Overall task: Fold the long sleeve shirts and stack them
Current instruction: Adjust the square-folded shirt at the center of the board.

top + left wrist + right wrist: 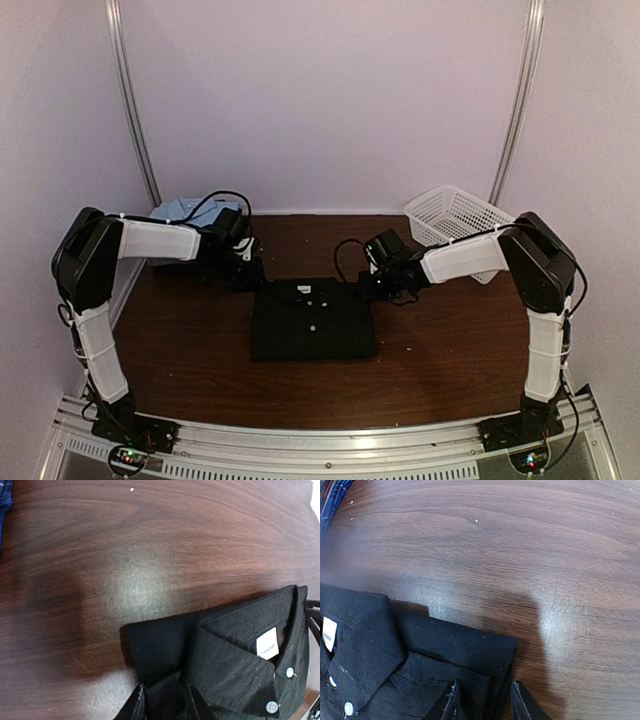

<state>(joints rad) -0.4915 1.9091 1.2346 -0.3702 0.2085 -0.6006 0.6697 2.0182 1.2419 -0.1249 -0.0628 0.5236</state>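
Black shirt point(313, 320): lying folded mid-tabletop point(450, 360), collar at far end | left claw point(167, 703), right claw point(485, 701): each standing part-closed, straddling a collar-end corner; firm hold cannot be told | risk: shallow pinch slipping, folds spilling open on lifting.

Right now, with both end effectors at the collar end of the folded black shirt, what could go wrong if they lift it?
1. The left end effector straddles only the edge of the black shirt. It may catch just the top layer, so the fold could open.
2. The right end effector sits at the very corner. The fabric might slip out there, and the shirt would then hang crooked.
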